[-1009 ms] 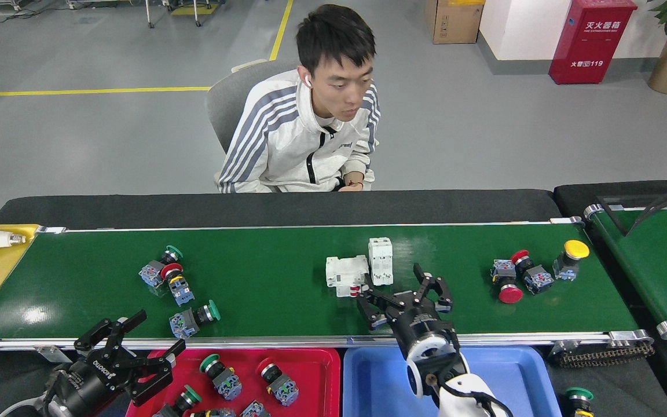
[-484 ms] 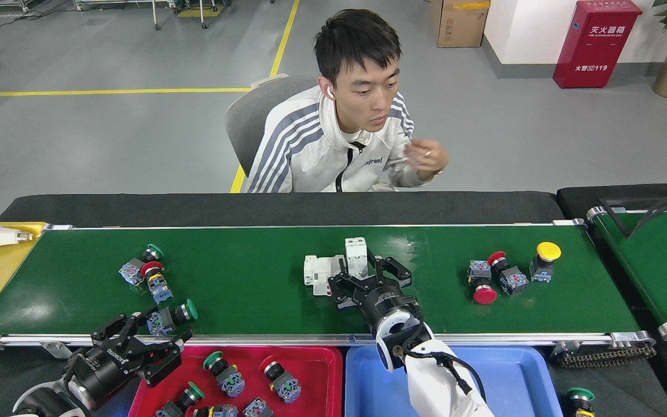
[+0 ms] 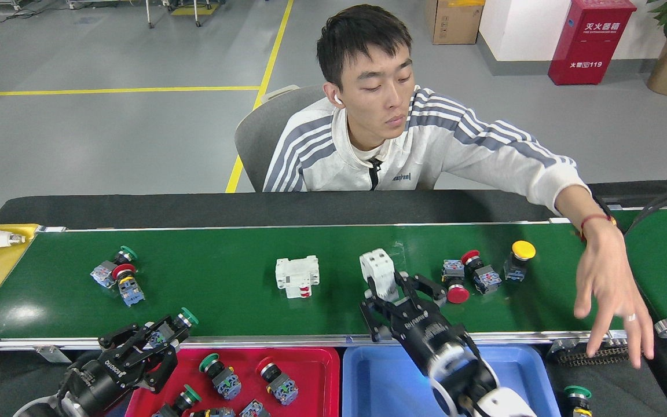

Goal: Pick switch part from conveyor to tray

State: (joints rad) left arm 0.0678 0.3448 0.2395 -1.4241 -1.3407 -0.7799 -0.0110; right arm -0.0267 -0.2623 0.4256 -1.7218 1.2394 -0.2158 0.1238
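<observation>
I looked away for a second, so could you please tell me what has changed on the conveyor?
The right gripper has closed on one white breaker and pulled it off its twin. The left gripper has taken hold of a green-capped switch. Loose parts drifted left on the conveyor. A person's hand now reaches over the right end. The trays stayed put.

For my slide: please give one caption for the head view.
Right gripper lifts a white breaker off the conveyor; a person's hand reaches in.
</observation>
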